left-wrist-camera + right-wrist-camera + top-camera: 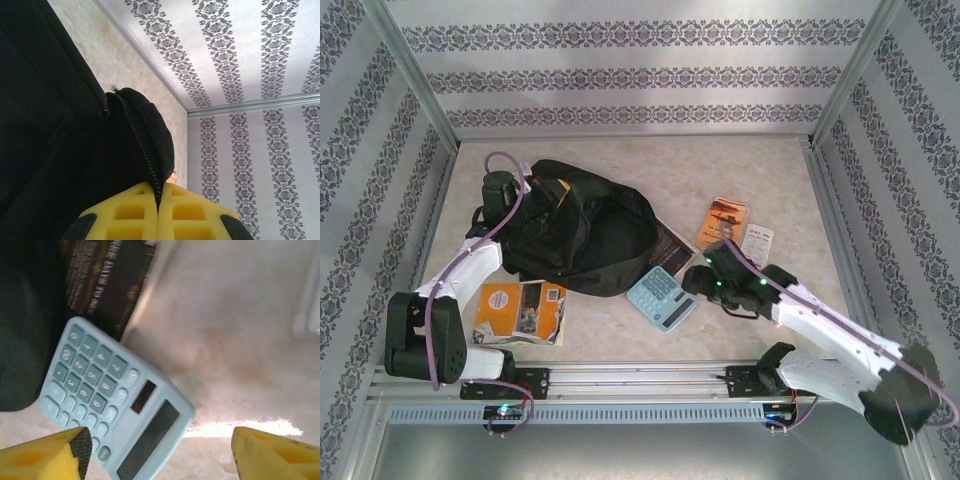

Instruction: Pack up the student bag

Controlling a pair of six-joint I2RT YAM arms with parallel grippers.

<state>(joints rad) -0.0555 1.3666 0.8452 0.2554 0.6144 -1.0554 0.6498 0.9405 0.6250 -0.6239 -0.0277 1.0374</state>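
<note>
The student bag (585,235), a big black fabric backpack, lies left of centre on the table. My left gripper (533,190) is at its far left end, and in the left wrist view the yellow pads (130,215) are pressed together on the bag's zipper edge (142,150). A pale blue calculator (662,298) lies just right of the bag. My right gripper (698,280) hovers at its right end. It stands open in the right wrist view (157,452), with the calculator's display end (150,435) between the fingers.
An orange booklet (520,310) lies in front of the bag near the left arm. A dark booklet (670,245) is partly under the bag's right side. Another orange booklet (723,222) and a white card (757,243) lie further right. Patterned walls close the table in.
</note>
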